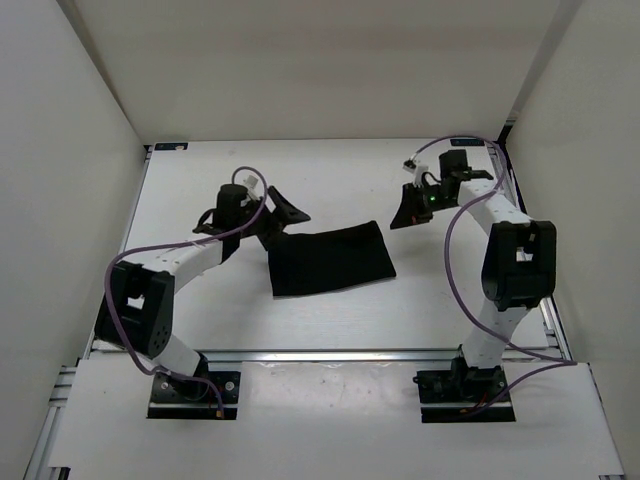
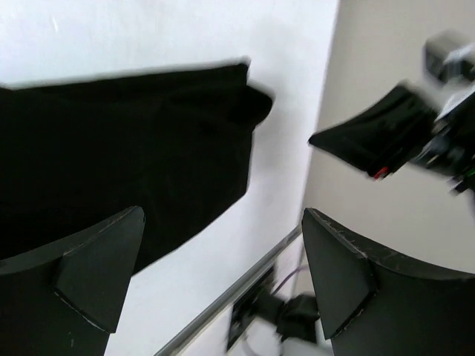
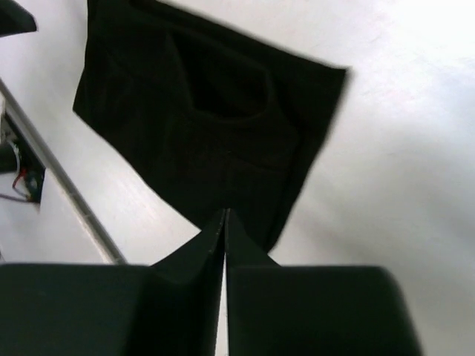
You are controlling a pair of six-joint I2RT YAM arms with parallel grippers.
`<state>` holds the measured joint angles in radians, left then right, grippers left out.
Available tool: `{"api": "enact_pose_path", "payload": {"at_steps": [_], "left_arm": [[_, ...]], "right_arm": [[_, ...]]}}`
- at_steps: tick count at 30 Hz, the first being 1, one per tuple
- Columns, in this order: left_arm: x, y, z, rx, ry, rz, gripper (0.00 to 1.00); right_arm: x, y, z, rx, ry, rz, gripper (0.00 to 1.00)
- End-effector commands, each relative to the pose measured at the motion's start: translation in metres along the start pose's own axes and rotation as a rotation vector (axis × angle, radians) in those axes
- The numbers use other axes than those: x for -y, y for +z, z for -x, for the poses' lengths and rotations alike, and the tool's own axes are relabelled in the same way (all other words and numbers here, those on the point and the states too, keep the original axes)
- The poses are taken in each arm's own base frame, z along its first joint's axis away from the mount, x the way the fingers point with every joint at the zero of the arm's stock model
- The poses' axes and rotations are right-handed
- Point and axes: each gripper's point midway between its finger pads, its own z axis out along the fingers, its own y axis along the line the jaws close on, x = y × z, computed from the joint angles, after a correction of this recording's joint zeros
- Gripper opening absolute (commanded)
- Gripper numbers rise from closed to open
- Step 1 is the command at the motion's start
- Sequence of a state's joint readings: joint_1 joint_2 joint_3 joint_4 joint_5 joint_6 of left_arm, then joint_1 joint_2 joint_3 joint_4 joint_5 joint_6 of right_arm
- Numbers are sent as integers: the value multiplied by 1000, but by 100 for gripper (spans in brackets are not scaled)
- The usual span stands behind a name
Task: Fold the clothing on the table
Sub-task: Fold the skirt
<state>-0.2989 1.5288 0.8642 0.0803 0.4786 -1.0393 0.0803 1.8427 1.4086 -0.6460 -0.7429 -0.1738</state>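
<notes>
Lying just beside released left tool [image 1: 283,222], clothing [image 1: 330,260]; right tool [image 3: 225,219] clenched, apart.

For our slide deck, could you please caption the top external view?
Black clothing lies on the white table; left gripper open by its far-left corner, right gripper shut and apart from it.

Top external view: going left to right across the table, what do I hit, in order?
Left pincer, open, by the clothing's far-left corner → clothing, lying on the table → right pincer, shut.
</notes>
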Motion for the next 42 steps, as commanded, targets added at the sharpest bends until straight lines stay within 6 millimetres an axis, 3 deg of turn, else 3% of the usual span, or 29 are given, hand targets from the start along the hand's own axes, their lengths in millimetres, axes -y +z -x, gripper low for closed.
{"api": "enact_pose_path", "payload": {"at_steps": [1, 5, 9, 11, 15, 20, 25, 28, 31, 34, 37, 42], "left_arm": [[-20, 5, -40, -145, 114, 79, 99], [-39, 3, -55, -185, 174, 161, 99], [-59, 2, -60, -198, 142, 167, 99], [-47, 9, -59, -186, 152, 87, 99], [-56, 20, -59, -186, 101, 76, 99], [-63, 30, -65, -204, 119, 100, 98], [-83, 27, -74, -225, 119, 164, 98], [-92, 19, -86, -249, 120, 186, 99], [-87, 11, -80, -219, 162, 187, 98], [-61, 4, -63, -144, 227, 143, 98], [-39, -4, -46, -72, 213, 98, 99], [-16, -6, -30, -2, 177, 43, 99]], "right_arm": [[-25, 7, -18, -54, -67, 46, 1], [-41, 23, -17, -45, -104, 115, 0], [-44, 42, -14, -51, 9, 226, 0], [-46, 50, -10, -51, 58, 312, 0], [-26, 73, -7, -88, 144, 348, 0], [20, 105, 9, -83, 250, 331, 0], [49, 113, 21, -55, 248, 285, 0], [53, 119, 16, -67, 264, 286, 0], [38, 106, 15, -55, 290, 351, 0], [8, 65, 29, 6, 263, 425, 3], [-20, 34, 18, 15, 218, 399, 13], [-41, 48, -27, -128, 139, 305, 0]]}}
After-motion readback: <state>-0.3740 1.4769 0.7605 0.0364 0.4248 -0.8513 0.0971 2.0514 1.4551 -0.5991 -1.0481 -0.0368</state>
